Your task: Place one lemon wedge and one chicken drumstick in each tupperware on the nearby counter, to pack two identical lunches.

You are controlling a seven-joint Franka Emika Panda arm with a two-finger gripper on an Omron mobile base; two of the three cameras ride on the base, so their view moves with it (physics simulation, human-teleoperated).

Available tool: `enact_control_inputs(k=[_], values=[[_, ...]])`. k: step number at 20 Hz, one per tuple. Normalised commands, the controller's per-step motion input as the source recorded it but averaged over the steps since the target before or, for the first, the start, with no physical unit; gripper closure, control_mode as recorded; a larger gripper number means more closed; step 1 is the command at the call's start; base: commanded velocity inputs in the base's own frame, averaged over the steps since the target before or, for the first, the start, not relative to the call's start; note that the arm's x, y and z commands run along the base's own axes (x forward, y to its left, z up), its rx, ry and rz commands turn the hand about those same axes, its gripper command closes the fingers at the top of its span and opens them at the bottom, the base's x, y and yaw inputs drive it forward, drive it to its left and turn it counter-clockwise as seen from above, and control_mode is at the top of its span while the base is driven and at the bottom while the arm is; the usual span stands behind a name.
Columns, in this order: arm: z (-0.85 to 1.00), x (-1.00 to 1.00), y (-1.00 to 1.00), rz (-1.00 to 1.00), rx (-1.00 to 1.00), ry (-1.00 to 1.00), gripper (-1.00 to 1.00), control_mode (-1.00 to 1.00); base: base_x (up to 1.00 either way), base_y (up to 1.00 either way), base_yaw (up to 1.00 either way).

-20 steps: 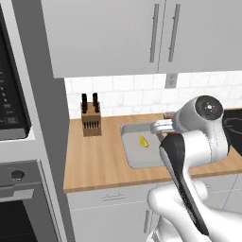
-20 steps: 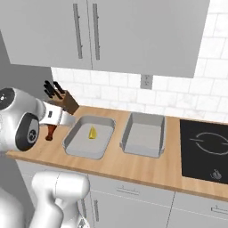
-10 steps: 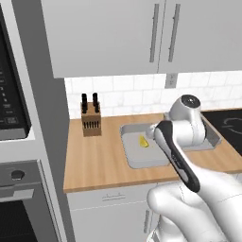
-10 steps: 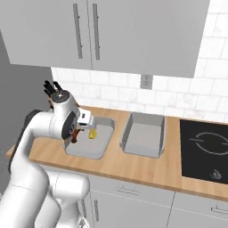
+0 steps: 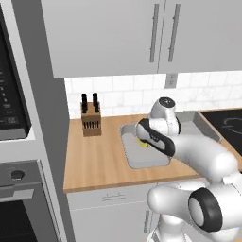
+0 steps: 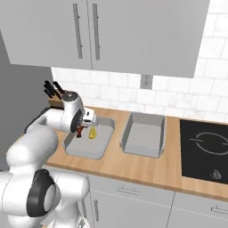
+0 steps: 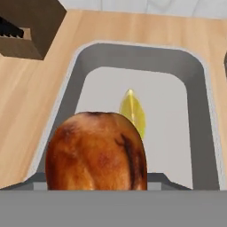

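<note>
A reddish-brown chicken drumstick point(image 7: 95, 150) hangs low over the left tupperware point(image 7: 137, 51), bulbous end toward the hand camera. My gripper point(image 6: 80, 130) is shut on the drumstick point(image 6: 80, 132); its fingertips are hidden behind the meat in the hand view. A yellow lemon wedge point(image 7: 133, 113) lies on that tray's floor, just beyond the drumstick. From the right base view the lemon wedge point(image 6: 92, 132) sits beside the gripper inside the left tupperware point(image 6: 87, 147). The second tupperware point(image 6: 141, 136) stands empty to its right on the counter point(image 6: 133, 167). My arm covers much of the left tupperware point(image 5: 144, 158) in the left base view.
A wooden knife block point(image 6: 55, 103) stands at the counter's back left, close behind the gripper, knife block point(image 5: 91, 124). A black cooktop point(image 6: 205, 149) lies to the right of the trays. Wall cabinets hang above. A tall oven column bounds the counter on the left.
My arm has swung from close to the base out over the counter, carrying the drumstick to a spot above the left tupperware. The lemon wedge and both trays have stayed put.
</note>
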Motion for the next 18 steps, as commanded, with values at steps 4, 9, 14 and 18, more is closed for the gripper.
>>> enact_control_inputs(k=[4,9,14,18], values=[[-0.96,0.50,0.35,0.00,0.00,0.28,1.00,-1.00,0.00,0.00,0.00],[-0.55,0.33,0.20,0.00,0.00,0.13,-1.00,-1.00,0.00,0.00,0.00],[0.10,0.13,-0.11,0.00,0.03,-0.01,-1.00,-1.00,0.00,0.00,0.00],[0.45,0.18,-0.21,0.00,0.07,-0.10,-1.00,-1.00,0.00,0.00,0.00]])
